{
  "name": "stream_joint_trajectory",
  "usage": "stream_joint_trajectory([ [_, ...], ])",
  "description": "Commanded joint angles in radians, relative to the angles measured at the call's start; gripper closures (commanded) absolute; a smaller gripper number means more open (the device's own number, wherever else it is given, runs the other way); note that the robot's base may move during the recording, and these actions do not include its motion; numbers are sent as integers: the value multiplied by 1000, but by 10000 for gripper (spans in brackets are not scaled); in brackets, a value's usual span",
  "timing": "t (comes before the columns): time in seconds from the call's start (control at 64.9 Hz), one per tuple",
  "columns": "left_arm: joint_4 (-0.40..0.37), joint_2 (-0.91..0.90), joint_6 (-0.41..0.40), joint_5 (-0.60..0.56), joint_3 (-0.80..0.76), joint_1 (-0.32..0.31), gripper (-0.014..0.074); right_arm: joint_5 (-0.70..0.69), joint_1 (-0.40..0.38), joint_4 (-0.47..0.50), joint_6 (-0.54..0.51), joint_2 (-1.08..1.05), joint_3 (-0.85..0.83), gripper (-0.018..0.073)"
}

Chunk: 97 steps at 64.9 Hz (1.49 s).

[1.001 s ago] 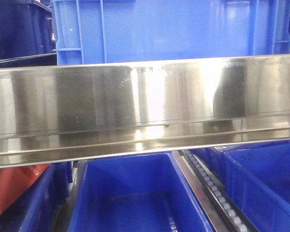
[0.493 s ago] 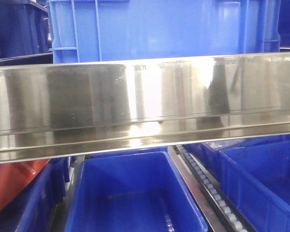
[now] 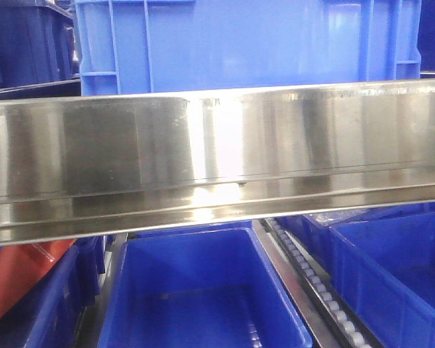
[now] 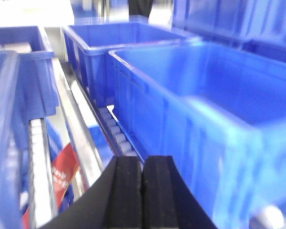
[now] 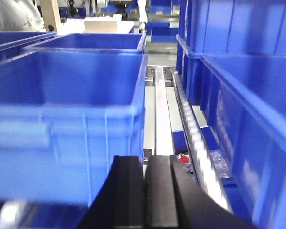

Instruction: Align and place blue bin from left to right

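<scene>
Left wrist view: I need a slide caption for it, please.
Shut left gripper faces a roller track beside a blue bin.

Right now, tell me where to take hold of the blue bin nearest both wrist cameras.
Probably by its top rim, one arm per side. In the left wrist view the blue bin lies right of the shut left gripper; in the right wrist view it lies left of the shut right gripper. Its walls are tall, ribbed and open-topped, so the rim offers the only lip. Both grippers must open first.
</scene>
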Motion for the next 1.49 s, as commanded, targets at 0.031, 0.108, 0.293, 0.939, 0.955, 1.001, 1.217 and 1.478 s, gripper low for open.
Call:
stream_joint_trajectory([
  [0.031, -2, -127, 0, -98, 144, -5, 708, -52, -1, -10, -13, -140, 140, 629],
  [0.108, -2, -208, 0, -158, 249, -5, 708, -71, -1, -33, -15, -223, 235, 629],
  [0.293, -2, -327, 0, -316, 431, -5, 708, -157, -1, -50, -15, -343, 400, 629],
  [0.939, -2, -363, 0, -325, 456, -5, 708, -198, -1, -50, -15, -353, 428, 629],
  [0.955, -2, -363, 0, -325, 456, -5, 708, -198, -1, -50, -15, -353, 428, 629],
  [1.001, -2, -363, 0, -325, 456, -5, 708, -198, -1, -50, -15, -353, 428, 629],
  [1.217, -2, -365, 0, -321, 460, 62, 708, -198, -1, -50, -15, -353, 428, 629],
  [1.478, -67, -486, 0, -325, 586, 256, 708, -198, -1, -50, -15, -353, 428, 629],
])
